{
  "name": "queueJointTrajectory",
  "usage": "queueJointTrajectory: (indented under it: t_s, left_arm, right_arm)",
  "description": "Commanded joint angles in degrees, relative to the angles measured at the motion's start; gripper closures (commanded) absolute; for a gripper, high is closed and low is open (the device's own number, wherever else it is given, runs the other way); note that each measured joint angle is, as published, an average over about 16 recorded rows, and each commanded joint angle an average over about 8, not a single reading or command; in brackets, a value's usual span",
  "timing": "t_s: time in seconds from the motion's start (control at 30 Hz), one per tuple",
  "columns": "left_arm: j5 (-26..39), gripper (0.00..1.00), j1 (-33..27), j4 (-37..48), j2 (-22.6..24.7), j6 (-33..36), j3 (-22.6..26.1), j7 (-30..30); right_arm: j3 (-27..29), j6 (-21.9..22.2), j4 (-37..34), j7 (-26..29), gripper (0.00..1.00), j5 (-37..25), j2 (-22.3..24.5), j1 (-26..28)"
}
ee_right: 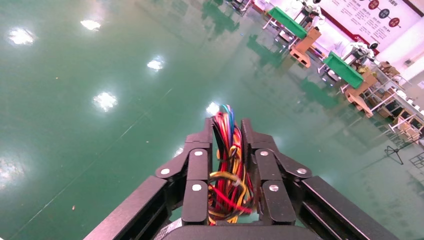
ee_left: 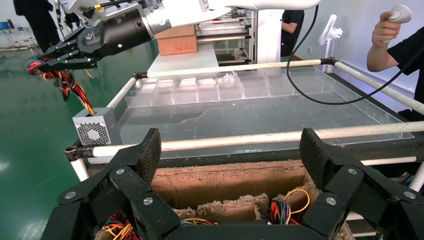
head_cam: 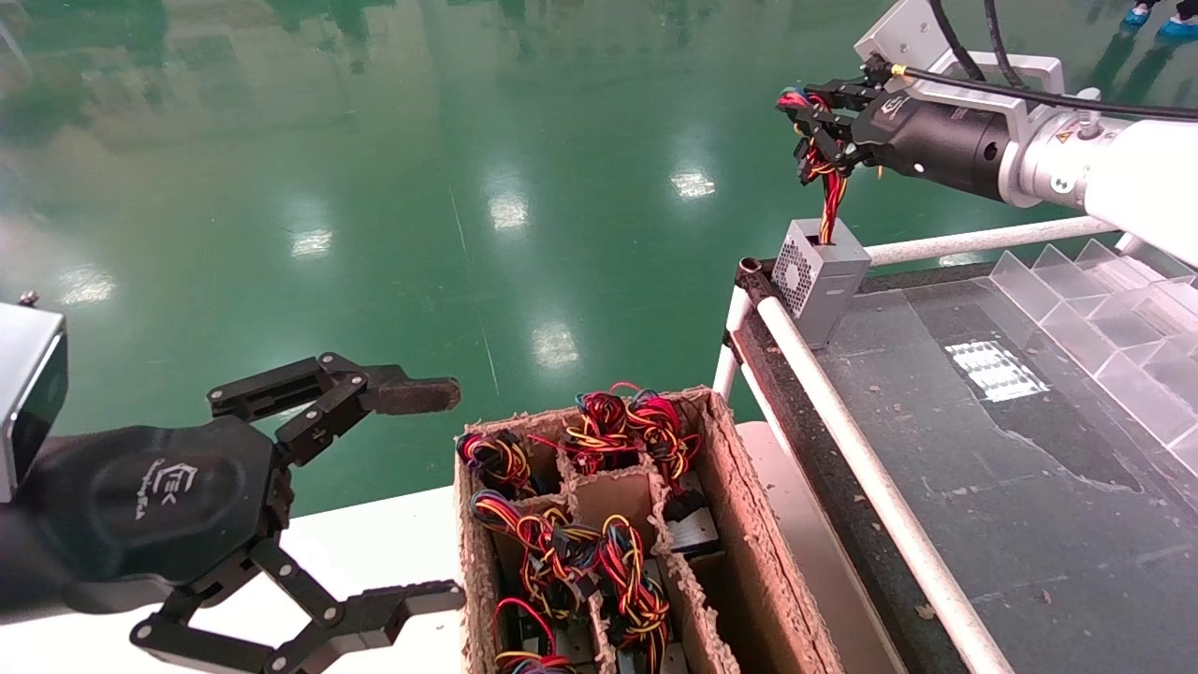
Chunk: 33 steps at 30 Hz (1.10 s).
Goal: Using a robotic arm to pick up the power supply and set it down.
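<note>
Now the right gripper (head_cam: 812, 126) pinches the wires (head_cam: 829, 201) of the power supply (head_cam: 824, 276) at the conveyor's (head_cam: 945, 440) corner; the left gripper (head_cam: 426, 496) hangs spread beside the cardboard box (head_cam: 749, 524).

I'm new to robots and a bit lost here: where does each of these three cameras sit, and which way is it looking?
Head view: on the robot's head, looking down at the cardboard box and rack; both claws show.
Left wrist view: behind the open left claw, facing the rack.
Right wrist view: behind the right claw, shut on the wires, over green floor.
Shared: head and left wrist views both show the power supply resting on the rack's corner, its wires in the right claw.
</note>
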Motion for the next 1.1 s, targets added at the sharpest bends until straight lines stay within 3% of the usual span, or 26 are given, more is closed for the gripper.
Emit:
queueJointTrajectory:
  t_s: [0.03,0.57,1.1]
  left_arm:
    - [0.0,0.0,0.0,0.0,0.0,0.0,0.0,0.0]
    - [-0.02,0.0,0.0,0.01,-0.01,-0.01,0.01,0.01]
    - [-0.03,0.0,0.0,0.04,-0.01,-0.01,0.03,0.03]
  right_arm:
    - [-0.04,-0.06,-0.01,0.02,0.0,-0.06,0.11,0.04]
    - [1.21,-1.74,1.44,0.48,0.0,1.61,1.98,-0.75]
    - [5.75,-10.47,19.42,10.07,0.0,7.05,9.74,-12.27]
